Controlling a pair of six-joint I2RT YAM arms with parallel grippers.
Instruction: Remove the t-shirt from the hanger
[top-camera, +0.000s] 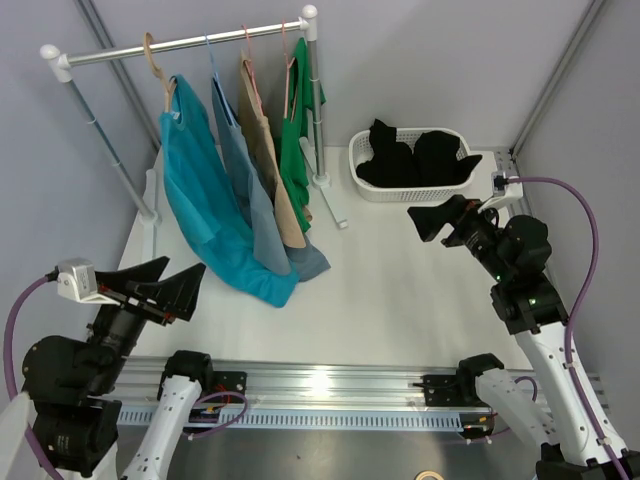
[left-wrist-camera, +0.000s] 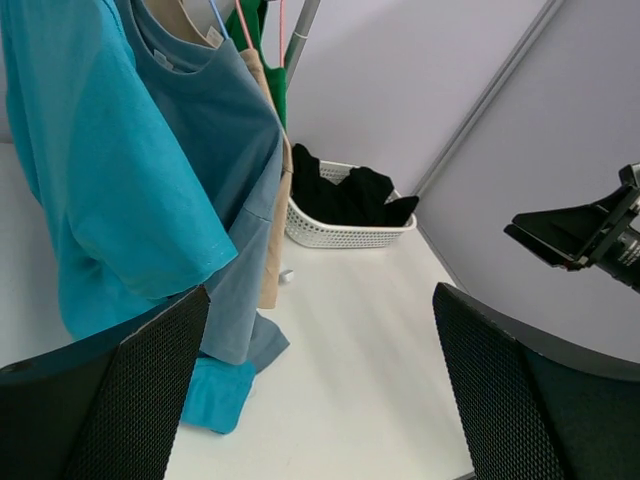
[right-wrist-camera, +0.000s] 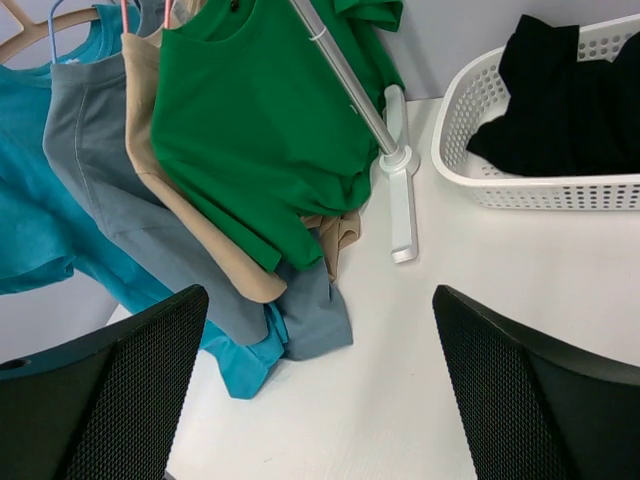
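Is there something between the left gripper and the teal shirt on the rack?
Nothing visible. The left gripper is open and faces the teal shirt, which hangs at the near end of the rack. Only bare table lies between them; the other shirts hang behind it.

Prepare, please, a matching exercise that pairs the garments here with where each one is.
Things:
1. turquoise short-sleeved t-shirt
2. green short-sleeved t-shirt
3. beige short-sleeved t-shirt
4. crumpled black garments

Places:
A. inside the white perforated plastic basket
B. leftmost on the silver metal rail
C. rightmost on that rail
D. hanging between the grey-blue t-shirt and the green one

Pairs: 1-B; 2-C; 3-D; 4-A.
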